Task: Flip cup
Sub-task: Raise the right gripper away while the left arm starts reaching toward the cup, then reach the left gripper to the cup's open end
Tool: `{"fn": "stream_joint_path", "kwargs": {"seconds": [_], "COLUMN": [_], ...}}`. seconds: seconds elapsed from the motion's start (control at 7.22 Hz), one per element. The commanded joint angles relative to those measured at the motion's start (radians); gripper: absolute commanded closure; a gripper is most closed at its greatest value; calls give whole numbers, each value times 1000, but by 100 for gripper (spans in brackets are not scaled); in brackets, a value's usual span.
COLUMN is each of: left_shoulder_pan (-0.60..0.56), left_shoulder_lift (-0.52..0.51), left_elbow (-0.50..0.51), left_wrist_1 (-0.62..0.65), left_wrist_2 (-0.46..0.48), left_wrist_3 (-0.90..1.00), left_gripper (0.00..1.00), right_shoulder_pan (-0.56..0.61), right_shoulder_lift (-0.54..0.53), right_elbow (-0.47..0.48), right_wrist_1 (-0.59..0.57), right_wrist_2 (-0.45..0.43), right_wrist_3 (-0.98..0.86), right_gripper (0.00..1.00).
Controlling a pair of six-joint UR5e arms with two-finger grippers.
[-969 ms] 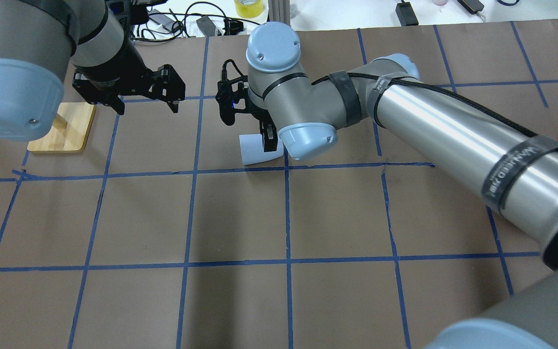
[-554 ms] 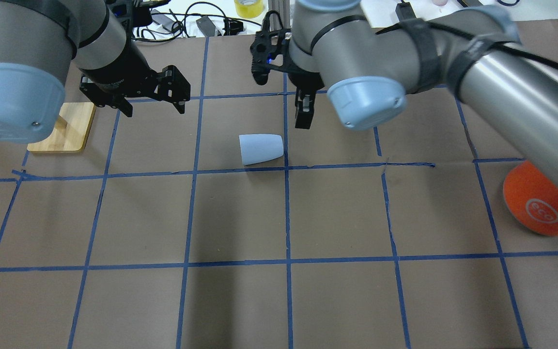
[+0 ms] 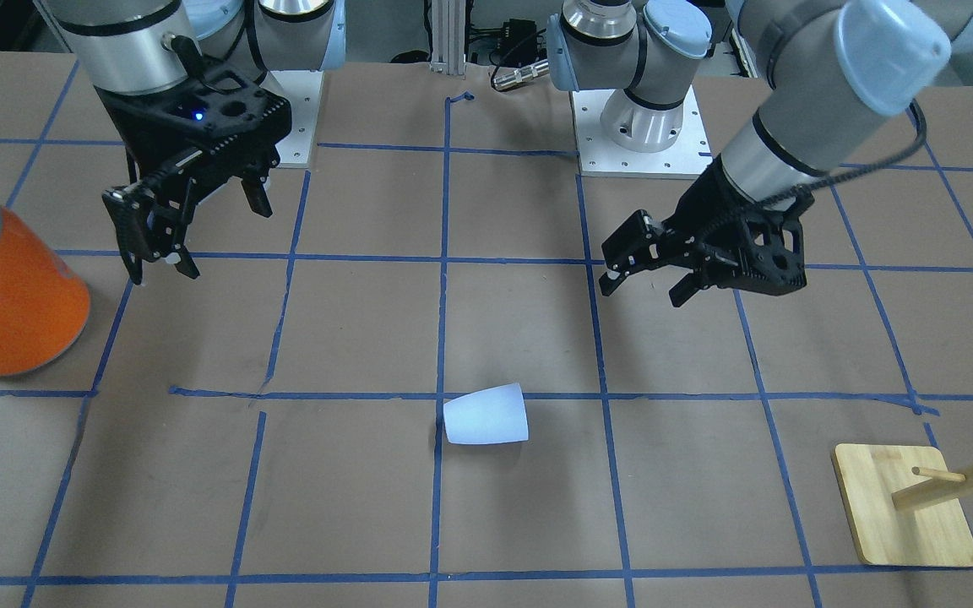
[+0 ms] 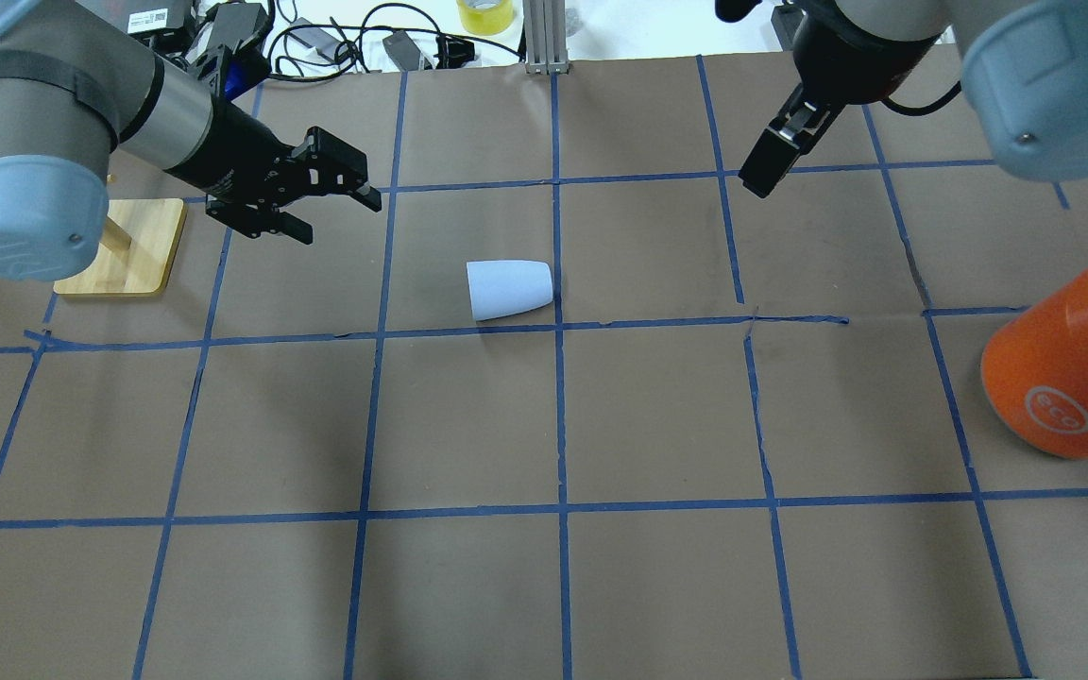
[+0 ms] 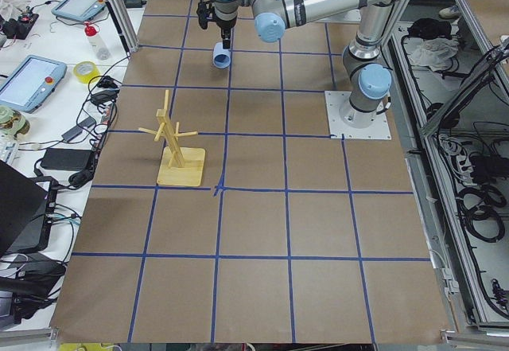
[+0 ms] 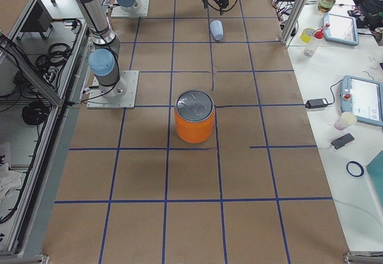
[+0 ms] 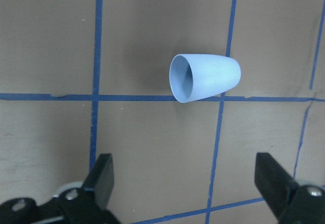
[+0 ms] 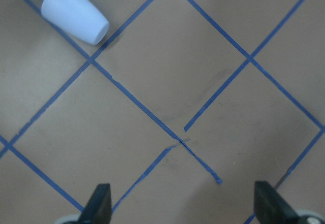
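**Cup on its side, left fingers closer**

The cup (image 4: 509,289) lies tipped over on the brown counter (image 4: 468,425), btw the 2 arms, right beside a blue tape line (image 4: 657,322). Its long way runs side to side across the robot. The open mouth points to the robot's left & the closed bottom to its right. The left fingers (image 7: 104,178) are spread wide & hold nothing. In the left wrist view the cup's mouth looks back at them, w/ the cup ahead of the gap. The right fingers (image 8: 101,201) are wide apart & empty too. They are farther off, w/ the cup only in a corner of the right wrist view. So I think the left arm has the easy reach: go in at the mouth end, pinch the cup, then tip it up.
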Motion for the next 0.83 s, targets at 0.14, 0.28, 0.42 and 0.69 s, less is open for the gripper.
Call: {"fn": "stream_joint_path", "kwargs": {"seconds": [0.14, 0.28, 0.42, 0.69], "left_shoulder_pan": [2, 1, -4, -39], "left_shoulder_lift": [-200, -238, -278, -326], "left_elbow": [-45, -94, -99, -96], "left_wrist_1": [150, 163, 166, 168], "left_wrist_2": [-175, -173, -243, -404], "left_wrist_3": [-6, -2, -6, -40], "left_gripper": [0, 0, 0, 0], "right_shoulder_pan": [0, 0, -5, -3], "right_shoulder_lift": [-21, -33, -38, -35], "right_elbow": [-4, -4, 1, 6], "right_wrist_1": [-4, -3, 14, 16], "right_wrist_2": [10, 1, 9, 6], "right_wrist_3": [538, 602, 616, 618], "right_gripper": [0, 0, 0, 0]}}
